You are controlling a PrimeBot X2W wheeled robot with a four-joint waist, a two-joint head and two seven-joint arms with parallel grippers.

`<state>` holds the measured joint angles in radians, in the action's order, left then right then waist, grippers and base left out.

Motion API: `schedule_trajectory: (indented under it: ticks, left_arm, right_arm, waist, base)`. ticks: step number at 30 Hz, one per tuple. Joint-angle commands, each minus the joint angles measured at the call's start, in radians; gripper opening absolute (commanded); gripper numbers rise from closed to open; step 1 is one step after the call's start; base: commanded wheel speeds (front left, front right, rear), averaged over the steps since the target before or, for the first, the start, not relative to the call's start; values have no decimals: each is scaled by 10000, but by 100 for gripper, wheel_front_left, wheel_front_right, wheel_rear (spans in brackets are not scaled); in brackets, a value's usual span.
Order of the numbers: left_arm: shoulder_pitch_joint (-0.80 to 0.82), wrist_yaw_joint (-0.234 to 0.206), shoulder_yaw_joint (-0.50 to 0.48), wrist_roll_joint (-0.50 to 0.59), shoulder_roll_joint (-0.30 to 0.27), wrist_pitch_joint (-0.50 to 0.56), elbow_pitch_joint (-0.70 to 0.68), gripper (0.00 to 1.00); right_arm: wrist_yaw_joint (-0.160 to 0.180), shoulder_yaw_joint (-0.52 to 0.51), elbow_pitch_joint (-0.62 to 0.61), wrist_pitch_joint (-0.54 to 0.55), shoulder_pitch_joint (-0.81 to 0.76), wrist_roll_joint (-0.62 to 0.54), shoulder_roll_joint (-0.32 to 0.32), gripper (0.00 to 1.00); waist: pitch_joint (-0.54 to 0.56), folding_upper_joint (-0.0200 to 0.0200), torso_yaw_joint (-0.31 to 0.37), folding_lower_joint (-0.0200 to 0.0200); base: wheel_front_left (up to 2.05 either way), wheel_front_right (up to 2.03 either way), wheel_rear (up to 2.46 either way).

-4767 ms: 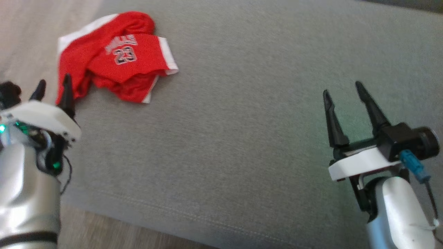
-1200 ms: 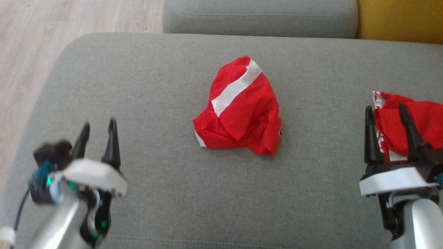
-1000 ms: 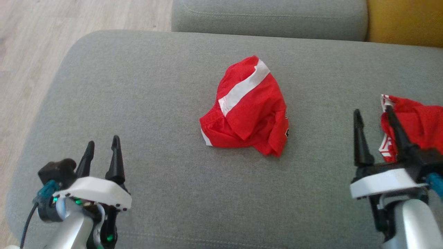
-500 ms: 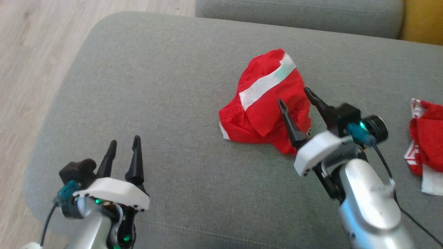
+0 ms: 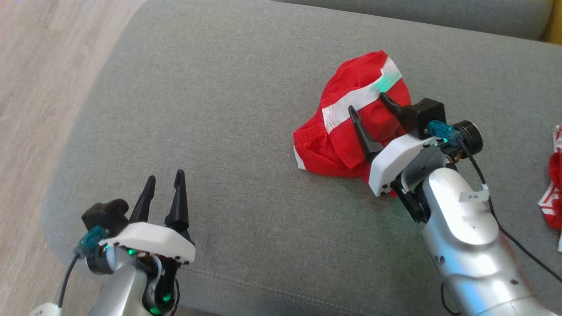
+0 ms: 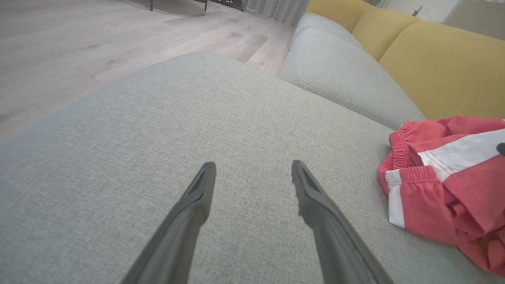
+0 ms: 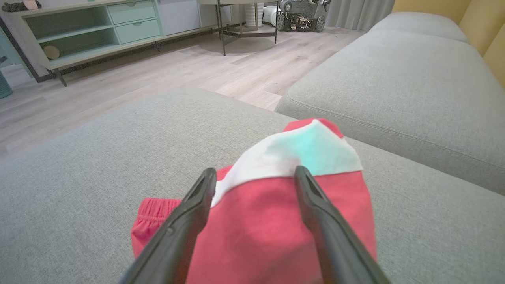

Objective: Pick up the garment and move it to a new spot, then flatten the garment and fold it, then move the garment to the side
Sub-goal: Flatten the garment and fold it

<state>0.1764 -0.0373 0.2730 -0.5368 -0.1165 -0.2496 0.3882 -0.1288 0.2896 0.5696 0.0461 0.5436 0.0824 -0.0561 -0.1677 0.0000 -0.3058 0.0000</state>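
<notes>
Grey cushion (image 5: 219, 109) | garment (image 5: 338, 149) crumpled | right gripper (image 5: 366, 101) over it | forearm tag (image 5: 472, 196) unreadable

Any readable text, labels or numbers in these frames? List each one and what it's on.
Nothing reads cleanly.
white sticker on the right forearm: dark marks, too small to read.
second red garment at the picture's right edge: white print, cut off and blurred.
red garment under the right end effector: no print showing.

A small white tag (image 5: 472, 196) on the right forearm (image 5: 465, 237) carries tiny print — too small to read.
</notes>
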Motion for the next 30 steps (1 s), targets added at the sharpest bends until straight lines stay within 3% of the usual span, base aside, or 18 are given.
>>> schedule_trajectory:
  ticks: [1, 4, 5, 6, 15, 24, 30]
  left_arm:
    - [489, 67, -467, 121, -63, -122, -244, 100]
    - [544, 205, -575, 253, 44, -122, -145, 100]
    - [564, 241, -614, 296, 78, -122, -113, 100]
    - [582, 274, -650, 335, 114, -122, -78, 100]
    - [624, 560, -967, 602, 338, -122, 207, 100]
    - [389, 658, -1008, 670, 522, -122, 448, 100]
    - [182, 643, -1119, 692, 577, -122, 425, 100]
  right_arm:
    - [-19, 267, -182, -138, 458, 92, 59, 100]
    - [-19, 378, 273, -288, 679, 136, 59, 100]
    - [-19, 336, 429, -396, 744, 140, 59, 26]
    - [-19, 322, 587, -504, 803, 138, 59, 0]
    - [-19, 1525, 543, -1688, 1483, 1239, 59, 0]
    - [-19, 2885, -895, -2326, 2983, 4129, 59, 0]
    - [-19, 2220, -641, -2555, 3721, 5987, 59, 0]
  waist:
    - [-58, 0, 66, 0]
    - [-131, 0, 157, 0]
    - [-130, 0, 178, 0]
    - [-130, 0, 196, 0]
    - [189, 0, 311, 0]
    - [801, 0, 164, 0]
    - [961, 0, 173, 0]
  base:
    - [0, 0, 0]
    - [0, 0, 0]
    - [0, 0, 0]
    - [0, 0, 0]
    - [0, 0, 0]
    - [0, 0, 0]
    - [0, 0, 0]
